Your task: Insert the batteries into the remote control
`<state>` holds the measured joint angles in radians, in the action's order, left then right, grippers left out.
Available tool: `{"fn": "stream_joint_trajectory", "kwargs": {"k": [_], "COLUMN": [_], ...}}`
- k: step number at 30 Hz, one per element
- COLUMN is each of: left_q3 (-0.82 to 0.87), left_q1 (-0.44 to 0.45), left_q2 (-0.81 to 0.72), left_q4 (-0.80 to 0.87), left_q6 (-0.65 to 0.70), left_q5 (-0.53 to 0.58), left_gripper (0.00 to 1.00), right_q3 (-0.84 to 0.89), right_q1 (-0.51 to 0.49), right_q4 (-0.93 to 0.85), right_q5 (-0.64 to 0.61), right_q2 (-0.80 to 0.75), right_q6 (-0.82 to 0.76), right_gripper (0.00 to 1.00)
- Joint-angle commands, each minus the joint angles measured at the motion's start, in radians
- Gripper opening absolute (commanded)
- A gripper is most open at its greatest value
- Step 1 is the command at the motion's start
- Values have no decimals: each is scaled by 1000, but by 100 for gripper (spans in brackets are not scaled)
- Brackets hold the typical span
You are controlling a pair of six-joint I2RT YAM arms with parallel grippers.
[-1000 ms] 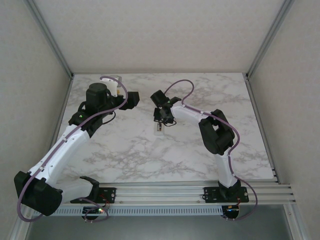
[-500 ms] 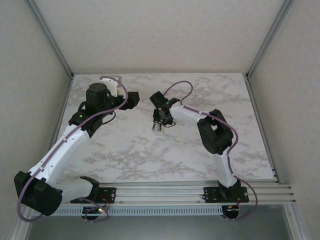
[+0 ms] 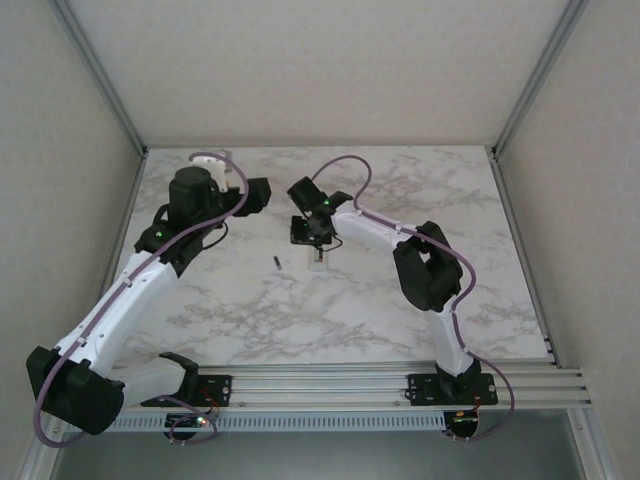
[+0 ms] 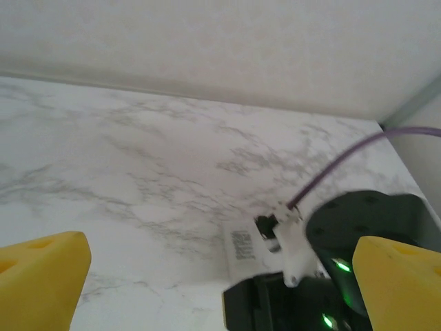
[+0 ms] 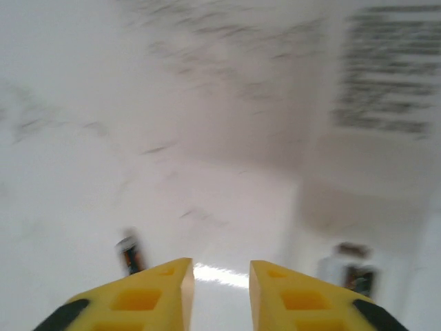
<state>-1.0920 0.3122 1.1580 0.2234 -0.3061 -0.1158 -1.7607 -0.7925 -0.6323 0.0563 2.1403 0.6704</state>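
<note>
One battery point(image 3: 275, 262) lies loose on the table point(image 3: 480, 300), near the middle and far from every edge. One white remote point(image 3: 317, 259) lies just to its right, not touching it. The battery's long side points away from the arms, toward the back wall. There is lots of bare table on the right and at the front. The right jaws hang close by the remote, a little apart, holding nothing. The left jaws are wide apart and hold nothing.
</note>
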Motion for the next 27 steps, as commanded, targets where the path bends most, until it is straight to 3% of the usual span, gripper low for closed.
{"fn": "stream_joint_trajectory", "kwargs": {"k": [1, 4, 6, 7, 9, 14, 18, 22, 27], "left_q3": [-61, -64, -46, -34, -16, 16, 39, 49, 55], "left_q1": [-62, -74, -74, -74, -74, -74, -74, -73, -68], "left_q2": [-56, -94, -126, -141, -161, -194, -207, -208, -198], "left_q4": [46, 54, 35, 27, 13, -13, -24, -29, -44], "left_q6": [-159, -155, -142, -133, -123, -114, -119, -109, -110], "left_q5": [140, 183, 198, 199, 199, 169, 150, 137, 119], "left_gripper": [97, 97, 97, 97, 97, 98, 98, 99, 100], "right_q3": [-150, -270, -377, -433, -540, -798, -829, -774, -723], "right_q1": [-44, -117, -147, -162, -180, -219, -253, -261, -259], "right_q4": [-118, -196, -277, -315, -369, -503, -553, -586, -575], "right_q5": [141, 164, 142, 137, 128, 50, -33, -121, -97], "right_q2": [73, 154, 223, 262, 333, 505, 567, 568, 552], "right_q6": [-16, -94, -125, -138, -160, -188, -211, -199, -241], "right_gripper": [30, 35, 43, 50, 75, 77, 70, 42, 28]}}
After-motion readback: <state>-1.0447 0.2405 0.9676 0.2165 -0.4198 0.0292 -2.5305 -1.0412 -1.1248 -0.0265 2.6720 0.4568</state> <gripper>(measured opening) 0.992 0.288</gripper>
